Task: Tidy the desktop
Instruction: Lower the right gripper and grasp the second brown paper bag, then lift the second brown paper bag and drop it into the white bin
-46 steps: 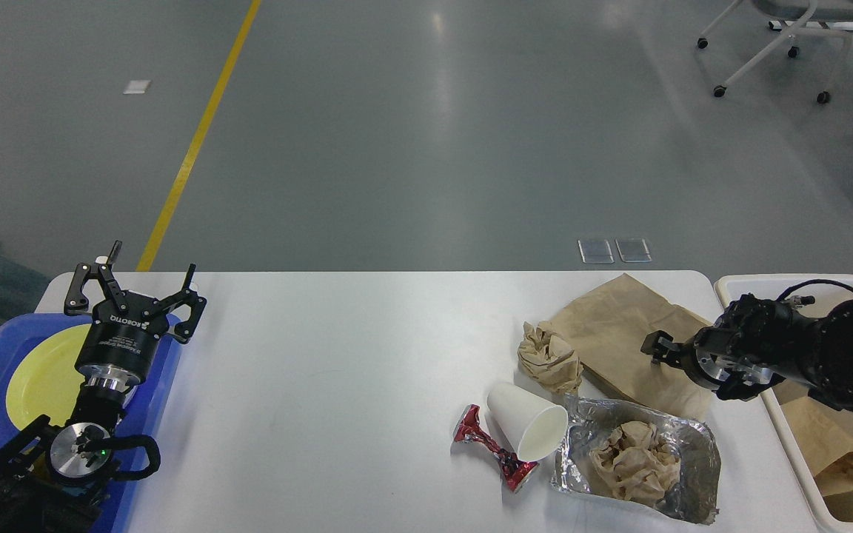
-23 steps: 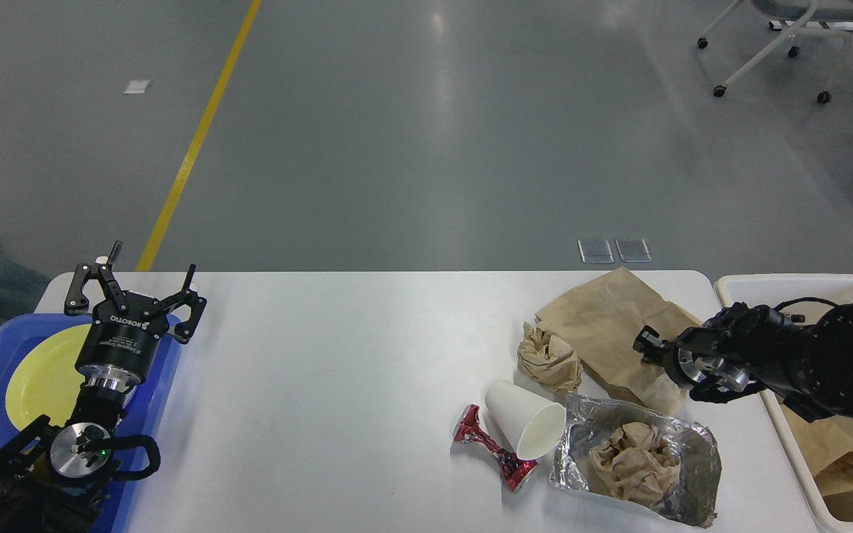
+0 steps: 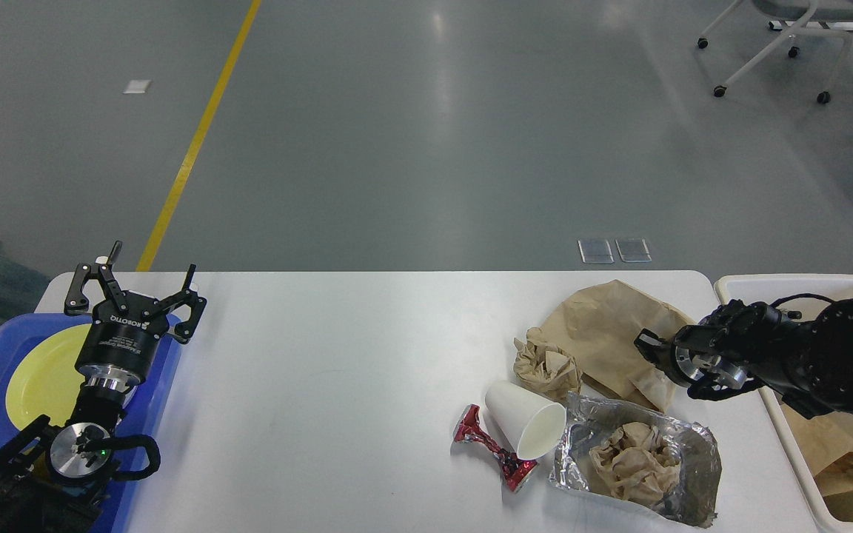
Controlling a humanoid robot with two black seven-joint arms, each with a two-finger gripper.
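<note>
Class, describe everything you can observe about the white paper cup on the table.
The white paper cup is plain, unprinted and looks undented. It lies tipped on its side on the white desktop, its open mouth facing the near right and its closed base pointing away to the left. Nothing shows inside. Its rim sits against the crumpled foil tray, and the crushed red wrapper lies close on its left. Neither tool touches it.
</note>
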